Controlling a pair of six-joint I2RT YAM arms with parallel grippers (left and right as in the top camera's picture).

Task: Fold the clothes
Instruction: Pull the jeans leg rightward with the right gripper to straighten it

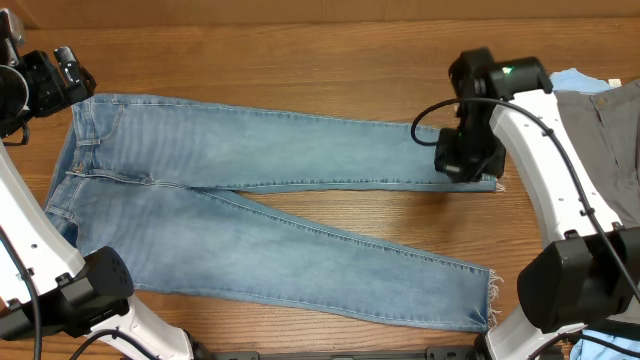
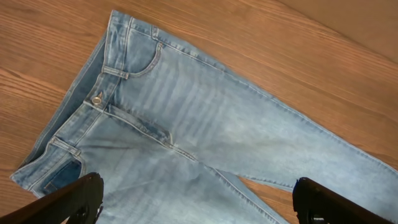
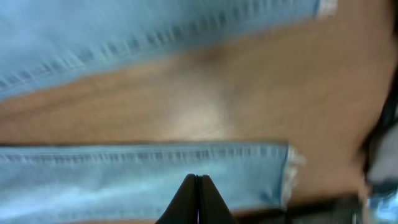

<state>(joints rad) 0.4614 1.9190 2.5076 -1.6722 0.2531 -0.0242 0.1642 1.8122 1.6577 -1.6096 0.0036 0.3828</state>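
I have the light-blue jeans [image 1: 300,145] spread flat on the wooden table [image 1: 300,50]. The waistband is at the left of the overhead frame and the two legs run off to the right, splayed in a narrow V. The upper leg ends in a frayed hem [image 1: 497,184] at centre right. The lower leg slants down to its own frayed hem [image 1: 491,300] near the bottom right.

My right gripper [image 1: 468,158] sits directly over the ankle end of the upper leg, just inside that hem. In the right wrist view its fingers [image 3: 198,193] are pressed together into a single point over the denim. That picture is blurred, and I cannot tell whether any fabric is caught between them.

My left gripper [image 2: 196,186] is at the upper left of the overhead frame, beside the waistband. In its own camera the fingers [image 2: 74,196] stand wide apart with nothing between them. They frame the fly and the button [image 2: 97,99] on the waistband beneath.

Grey trousers [image 1: 600,130] lie at the right edge of the overhead frame, apart from the jeans. A corner of a blue garment [image 1: 578,78] shows just above them.
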